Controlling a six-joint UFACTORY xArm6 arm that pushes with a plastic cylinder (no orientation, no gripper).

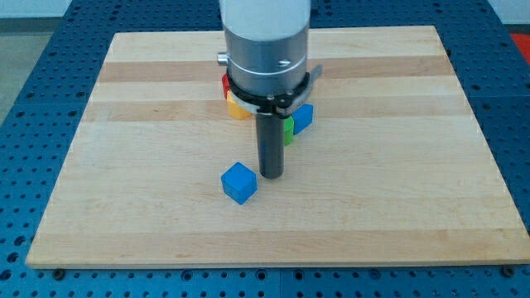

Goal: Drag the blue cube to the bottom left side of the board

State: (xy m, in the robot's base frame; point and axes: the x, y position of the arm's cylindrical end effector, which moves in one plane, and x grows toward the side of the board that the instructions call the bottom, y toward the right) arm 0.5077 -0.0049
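You see the arm's grey body cut off at the frame's top centre, and it covers much of a small cluster of blocks behind it. Of that cluster only slivers show: a red block (pixel 224 84) and a yellow block (pixel 236 108) at the body's left edge, a green block (pixel 288 129) just right of the rod, and a second blue block (pixel 303 117) touching the green one; their shapes are hard to make out. You can count two blue pieces, one red, one yellow and one green. There is no pincer on this arm, only the dark rod, so no opening to report. My tip (pixel 272 175) rests on the wooden table (pixel 124 165) near frame centre, just right of the blue cube (pixel 239 182), with a narrow gap between them. The blue cube lies alone, slightly below and left of centre.
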